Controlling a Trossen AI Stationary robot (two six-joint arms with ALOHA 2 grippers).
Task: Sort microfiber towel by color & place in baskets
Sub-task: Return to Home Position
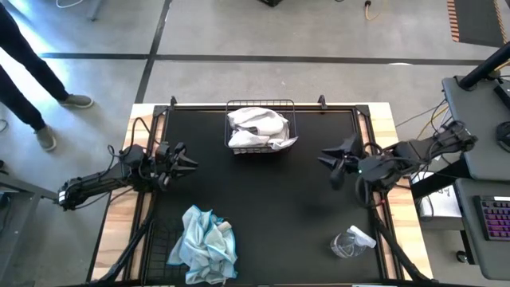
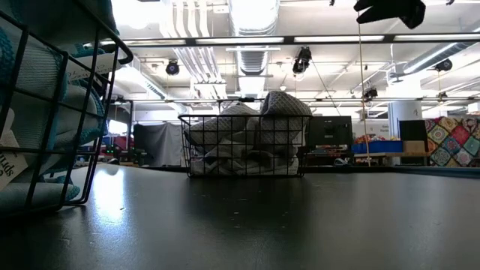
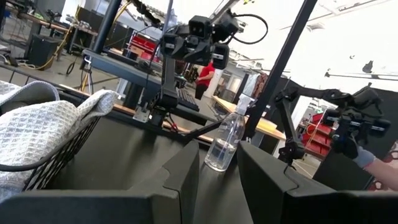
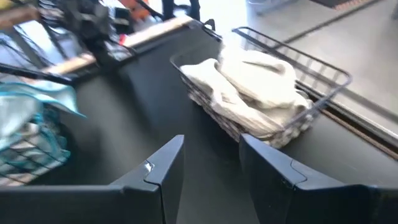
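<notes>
Two black wire baskets stand on the black mat [image 1: 263, 207]. The one at the far middle [image 1: 260, 127] holds white towels [image 4: 255, 87], piled above its rim. The one at the near left [image 1: 199, 249] holds light blue towels [image 1: 205, 239], also seen in the right wrist view [image 4: 28, 118]. My left gripper [image 1: 190, 159] hovers open at the mat's left side, with nothing between its fingers [image 3: 180, 174]. My right gripper [image 1: 330, 165] hangs open above the mat's right side, pointing toward the white-towel basket, with nothing in it [image 4: 211, 168].
A clear plastic spray bottle [image 1: 351, 241] stands upright on the mat near the right front corner. Bare mat stretches between the two baskets and both grippers. A person's legs [image 1: 32, 88] stand on the floor beyond the table's far left corner. A desk with a keyboard [image 1: 496, 215] is at the right.
</notes>
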